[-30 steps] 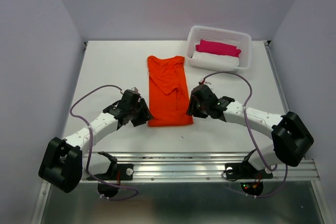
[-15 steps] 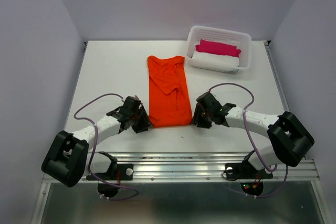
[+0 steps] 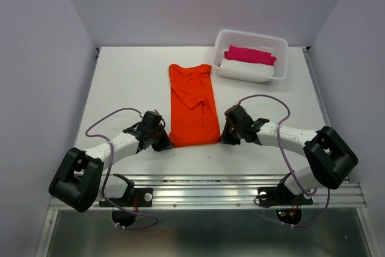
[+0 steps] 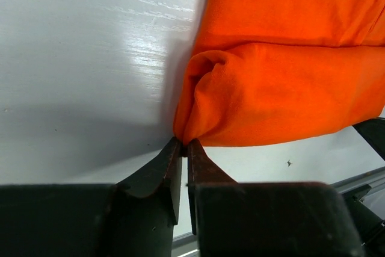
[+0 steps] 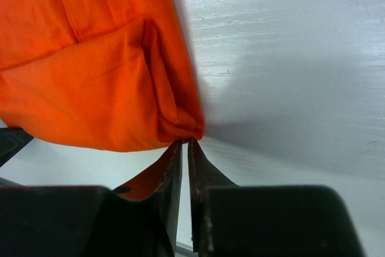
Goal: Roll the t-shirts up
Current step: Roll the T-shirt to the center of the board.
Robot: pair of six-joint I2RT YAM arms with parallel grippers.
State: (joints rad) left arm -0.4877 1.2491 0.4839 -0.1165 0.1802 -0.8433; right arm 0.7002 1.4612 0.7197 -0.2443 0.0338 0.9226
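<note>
An orange-red t-shirt point(image 3: 192, 102) lies folded into a long strip down the middle of the white table. Its near end is turned up into a small fold. My left gripper point(image 3: 166, 143) is shut on the near left corner of that fold, seen in the left wrist view point(image 4: 183, 142) where the cloth point(image 4: 283, 97) bunches at the tips. My right gripper point(image 3: 221, 138) is shut on the near right corner, seen in the right wrist view point(image 5: 184, 142) with the cloth point(image 5: 90, 100) bulging to the left.
A white perforated basket point(image 3: 280, 59) stands at the back right with a pink rolled cloth point(image 3: 250, 55) on white cloth inside. A metal rail point(image 3: 228, 188) runs along the near edge. Grey walls close in the sides and back.
Both grippers have come down to the shirt's near corners and moved slightly toward me; the strip looks no shorter than one second ago.
</note>
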